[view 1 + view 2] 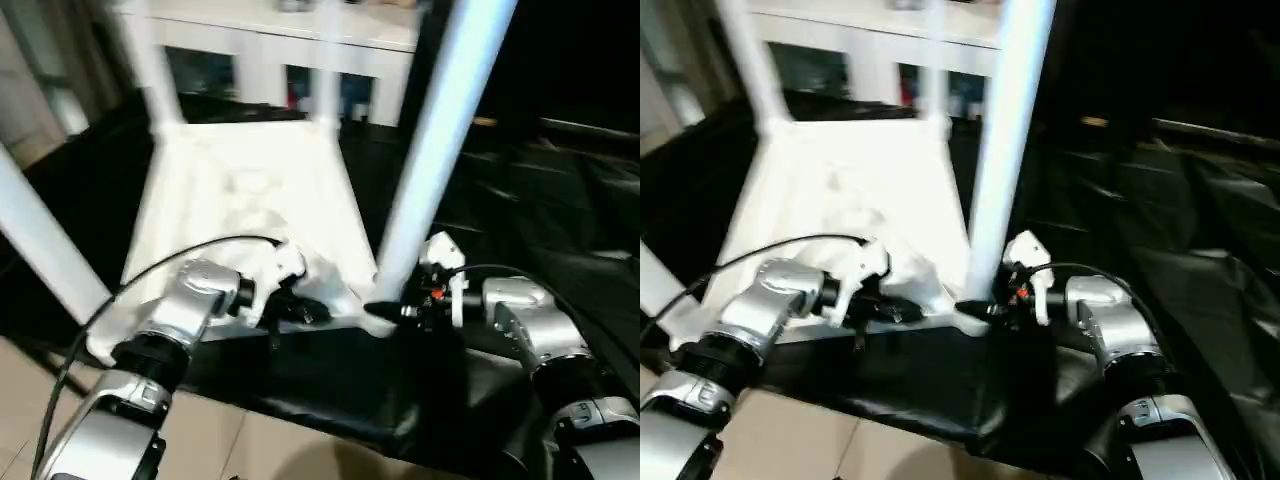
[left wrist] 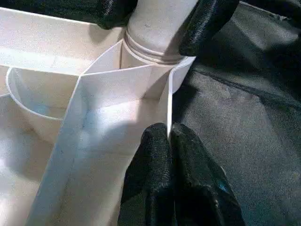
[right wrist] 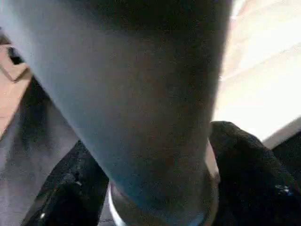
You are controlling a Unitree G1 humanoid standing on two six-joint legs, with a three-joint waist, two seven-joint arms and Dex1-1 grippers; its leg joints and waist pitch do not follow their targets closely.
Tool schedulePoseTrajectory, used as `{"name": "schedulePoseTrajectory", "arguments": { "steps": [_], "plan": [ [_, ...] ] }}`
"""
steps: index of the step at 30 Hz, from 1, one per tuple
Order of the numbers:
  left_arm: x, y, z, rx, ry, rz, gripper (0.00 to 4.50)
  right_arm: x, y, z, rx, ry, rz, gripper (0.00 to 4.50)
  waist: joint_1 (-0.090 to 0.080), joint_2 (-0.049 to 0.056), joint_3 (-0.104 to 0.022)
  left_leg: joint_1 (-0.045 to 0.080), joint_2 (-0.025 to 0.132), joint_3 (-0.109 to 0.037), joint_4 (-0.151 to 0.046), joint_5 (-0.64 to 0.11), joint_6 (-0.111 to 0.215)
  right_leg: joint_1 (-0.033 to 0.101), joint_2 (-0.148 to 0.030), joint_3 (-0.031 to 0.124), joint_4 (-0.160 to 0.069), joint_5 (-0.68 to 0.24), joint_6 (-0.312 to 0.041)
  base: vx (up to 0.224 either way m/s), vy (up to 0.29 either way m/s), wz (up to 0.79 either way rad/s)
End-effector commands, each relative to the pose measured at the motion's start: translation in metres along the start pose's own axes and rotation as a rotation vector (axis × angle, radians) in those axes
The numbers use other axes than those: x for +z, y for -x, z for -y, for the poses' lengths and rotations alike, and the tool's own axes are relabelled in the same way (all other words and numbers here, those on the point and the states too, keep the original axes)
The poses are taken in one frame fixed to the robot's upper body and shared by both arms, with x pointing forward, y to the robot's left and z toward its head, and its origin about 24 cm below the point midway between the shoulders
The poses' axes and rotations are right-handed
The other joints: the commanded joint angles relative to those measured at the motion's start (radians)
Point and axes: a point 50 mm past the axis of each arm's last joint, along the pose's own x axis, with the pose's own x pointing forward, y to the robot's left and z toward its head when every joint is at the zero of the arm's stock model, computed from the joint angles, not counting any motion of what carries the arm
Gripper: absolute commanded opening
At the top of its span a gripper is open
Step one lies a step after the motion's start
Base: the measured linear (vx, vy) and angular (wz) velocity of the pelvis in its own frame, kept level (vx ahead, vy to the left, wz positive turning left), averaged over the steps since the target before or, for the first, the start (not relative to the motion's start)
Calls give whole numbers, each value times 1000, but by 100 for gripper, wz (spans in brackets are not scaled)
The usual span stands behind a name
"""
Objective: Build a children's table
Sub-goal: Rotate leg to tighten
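My right fingers (image 2: 207,23) straddle the base of the near-right leg (image 1: 440,150), one on each side of it just above the collar where it enters its round corner socket (image 2: 160,56); they look closed around the leg, though whether they press it or merely bracket it I cannot tell for sure. My left fingers (image 2: 174,179) are closed on the thin white rim, pinching it between them, the rim that runs from that socket along the ribbed underside of the tabletop (image 1: 250,200). The tabletop lies upside down on the counter (image 1: 330,390), which is draped in black cloth, with its near edge close to both my wrists. From it four legs stand upward: the one I am at, a second leg (image 1: 40,240) at the near-left corner, a third leg (image 1: 150,70) at the far left and a fourth leg (image 1: 325,80) at the far right, before the white cabinet (image 1: 270,40) behind. So I judge the build nearly finished: every socket seems filled. What is left, as I read it, is seating this last leg firmly, letting go, and turning the table onto its feet. How deep the far legs sit, I cannot make out.
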Motion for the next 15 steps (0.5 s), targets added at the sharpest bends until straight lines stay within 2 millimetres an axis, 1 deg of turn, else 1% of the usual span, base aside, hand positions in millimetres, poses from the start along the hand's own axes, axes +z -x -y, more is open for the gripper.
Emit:
{"name": "schedulePoseTrajectory", "arguments": {
  "steps": [1, 2, 3, 5, 7, 8, 10, 11, 12, 13, 14, 15],
  "plan": [
    [0, -3, 5, -35, 6, 15, 0, 2, 3, -2, 19, 8, -2, 288, -2, -2, -60, 8, 27, 4, -62, -217, 60, 56, -47, 41, -48, -188, -250, 0, 0, 0],
    [0, -3, 5, -37, 6, 14, 0, 1, 4, -3, 28, 4, -5, 275, -3, -4, -60, 8, 27, 3, -62, -210, 57, 57, -48, 42, -48, -189, -244, 0, 0, 0],
    [0, -3, 5, -37, 6, 14, 0, 1, 4, -3, 28, 4, -5, 260, -3, -4, -60, 9, 26, 4, -61, -209, 58, 55, -47, 42, -48, -189, -243, 0, 0, 0],
    [-1, -1, 5, -33, 10, 12, 0, 0, 4, -4, 49, -3, -16, 246, -2, -5, -62, 7, 25, 4, -60, -193, 61, 56, -48, 42, -47, -182, -240, 0, 0, 0],
    [-1, 0, 5, -28, 12, 11, 0, -1, 4, -5, 57, -8, -17, 241, -3, -5, -62, 7, 24, 5, -59, -187, 63, 56, -48, 42, -47, -179, -239, 0, 0, 0],
    [-1, 0, 5, -24, 13, 10, 0, -2, 4, -6, 62, -13, -17, 237, -4, -10, -62, 6, 23, 6, -58, -184, 65, 56, -46, 42, -47, -176, -238, 0, 0, 0],
    [-2, -1, 4, -5, 16, 10, 0, -3, 3, -7, 62, -19, -14, 235, -2, -9, -61, 6, 23, 5, -58, -180, 68, 56, -47, 42, -47, -182, -235, 0, 0, 0],
    [-2, -1, 3, 6, 19, 10, 0, -4, 2, -7, 58, -23, -10, 233, -1, -13, -62, 6, 23, 5, -58, -178, 70, 56, -47, 42, -46, -187, -231, 0, 0, 0],
    [-2, -2, 2, 29, 24, 9, 0, -5, 1, -8, 46, -29, -1, 231, -2, -15, -61, 5, 23, 5, -58, -176, 70, 56, -48, 42, -47, -192, -229, 0, 0, 0],
    [-2, -7, -7, 155, 32, 1, 0, -8, -3, -4, -62, -51, 28, 223, -3, -13, -60, 6, 24, 6, -58, -181, 70, 52, -49, 43, -51, -203, -227, 0, 0, 0],
    [-2, -8, -10, 194, 36, -2, 0, -9, -5, -2, -95, -58, 35, 223, -4, -14, -58, 7, 22, 5, -60, -196, 58, 52, -50, 43, -55, -233, -215, 0, 0, 0],
    [-2, -9, -13, 241, 41, -4, 0, -11, -6, -1, -133, -67, 43, 218, -7, -23, -57, 7, 21, 6, -60, -210, 56, 49, -51, 44, -59, -261, -206, 0, 0, 0]
  ]
}}
